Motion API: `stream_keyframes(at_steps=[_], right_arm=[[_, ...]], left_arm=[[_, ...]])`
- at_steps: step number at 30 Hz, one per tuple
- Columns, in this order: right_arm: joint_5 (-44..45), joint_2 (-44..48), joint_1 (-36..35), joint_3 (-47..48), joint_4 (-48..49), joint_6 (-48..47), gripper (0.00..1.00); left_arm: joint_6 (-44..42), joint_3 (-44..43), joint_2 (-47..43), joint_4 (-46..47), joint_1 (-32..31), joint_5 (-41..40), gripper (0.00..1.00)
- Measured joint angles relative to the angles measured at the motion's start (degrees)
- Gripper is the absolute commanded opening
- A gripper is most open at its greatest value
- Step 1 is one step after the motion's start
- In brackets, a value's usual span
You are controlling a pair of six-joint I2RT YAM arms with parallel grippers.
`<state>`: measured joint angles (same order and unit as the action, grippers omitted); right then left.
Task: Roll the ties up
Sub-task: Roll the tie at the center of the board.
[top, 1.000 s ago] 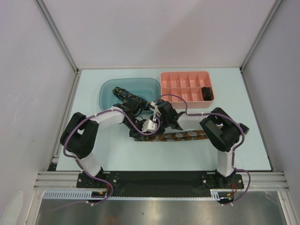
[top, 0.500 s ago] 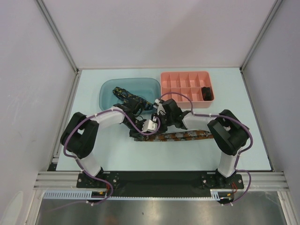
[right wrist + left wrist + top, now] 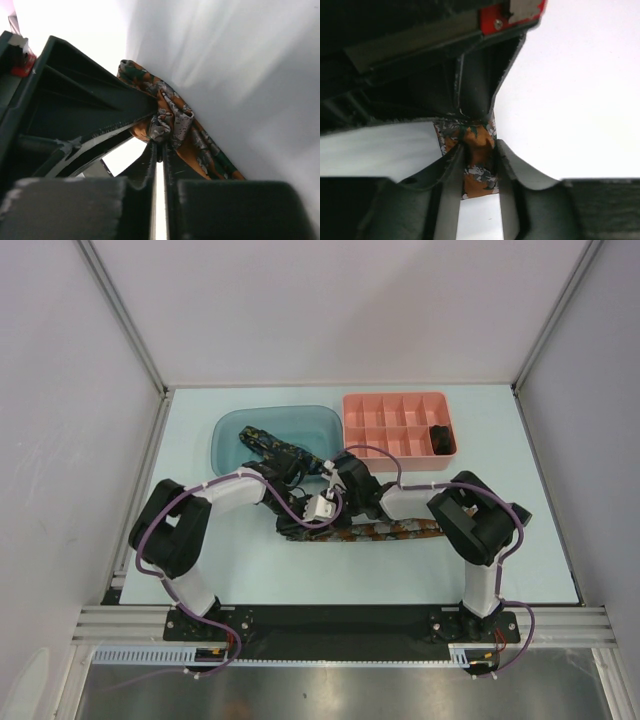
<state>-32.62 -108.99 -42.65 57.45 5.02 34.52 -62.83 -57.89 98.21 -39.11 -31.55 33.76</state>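
- White walls box in the table (image 3: 525, 560) on the left, back and right. A metal rail (image 3: 340, 622) runs along the bottom of the frame.
- The widest open stretch is a bare band across the lower middle, between the orange tie (image 3: 400, 529) and the rail.
- Left of the left arm (image 3: 168, 535) there is only a narrow strip before the wall.
- The upper part of the table is taken up by a blue bin (image 3: 305, 422) left of centre and a pink tray (image 3: 400, 397) just beside it on the right. Only a thin margin separates them from the back wall.
- Both arms bend inward and meet mid-frame just below the bin and tray, so that spot is crowded.
- The orange tie lies on the table mid-frame with its long axis running left to right, the right end tipped slightly upward in the frame. It passes under the right arm, and its free end points to the right.
- Its left end is bunched into a crumpled fold where the two arms meet.
- The left fingers (image 3: 454, 167) are partly open around the orange tie, with the fabric between them.
- The right fingers (image 3: 151, 160) are drawn almost together, and their tips pinch the crumpled fold from the other side.
- The navy tie (image 3: 265, 440) sits in the bin, slanting from upper left to lower right toward the bin's rim.
- A dark rolled bundle (image 3: 440, 437) rests in the tray's far right compartment.
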Motion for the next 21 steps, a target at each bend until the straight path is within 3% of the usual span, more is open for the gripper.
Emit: stream_keyframes(at_steps=[3, 6, 16, 21], right_arm=[[0.37, -0.09, 0.17, 0.02, -0.07, -0.04, 0.0], [0.48, -0.09, 0.66, -0.02, -0.15, -0.07, 0.0], [0.68, 0.04, 1.05, -0.76, -0.2, -0.11, 0.0], [0.42, 0.2, 1.16, -0.92, -0.2, -0.07, 0.0]], left_arm=[[1.01, 0.02, -0.07, -0.02, 0.33, 0.13, 0.67], [2.21, 0.55, -0.63, 0.92, 1.84, 0.7, 0.75], [2.62, 4.0, -4.96, 4.74, 5.79, 0.37, 0.75], [2.23, 4.0, -4.2, 4.5, 4.94, 0.42, 0.84]])
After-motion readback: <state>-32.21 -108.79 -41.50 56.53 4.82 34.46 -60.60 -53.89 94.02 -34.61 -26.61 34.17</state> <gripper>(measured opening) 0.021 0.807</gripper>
